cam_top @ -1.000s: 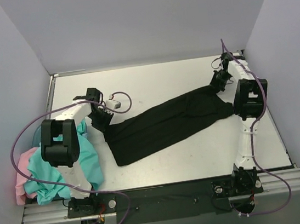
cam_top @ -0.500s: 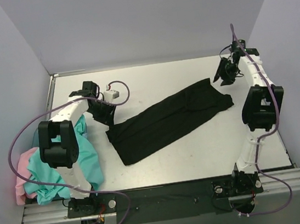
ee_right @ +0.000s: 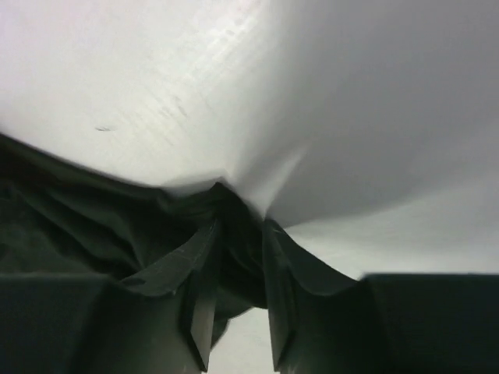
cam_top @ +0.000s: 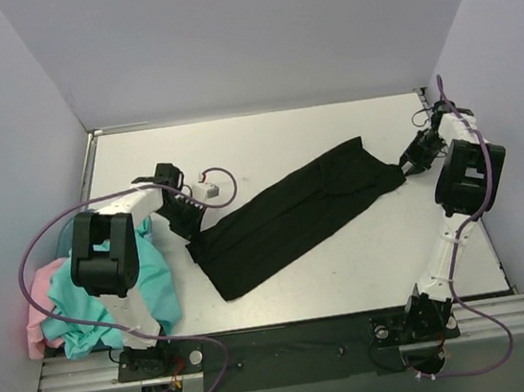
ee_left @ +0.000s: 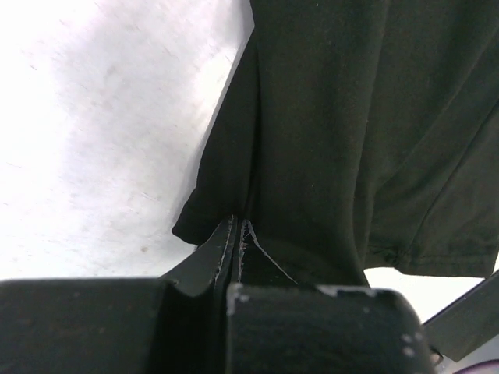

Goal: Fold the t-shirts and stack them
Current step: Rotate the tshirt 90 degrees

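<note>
Top cam: teal/pink tees point(cam_top: 111, 293) piled left; wrists: both pincers point(ee_left: 234, 241) point(ee_right: 238, 257) clamp black tee point(cam_top: 289, 214)

The left arm point(cam_top: 105, 250) hides much of the teal t-shirt point(cam_top: 152, 278) beneath it.

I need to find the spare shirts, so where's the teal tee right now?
In the top view, the teal tee lies heaped at the table's near-left edge, under the left arm, with the pink tee just left of it.
</note>
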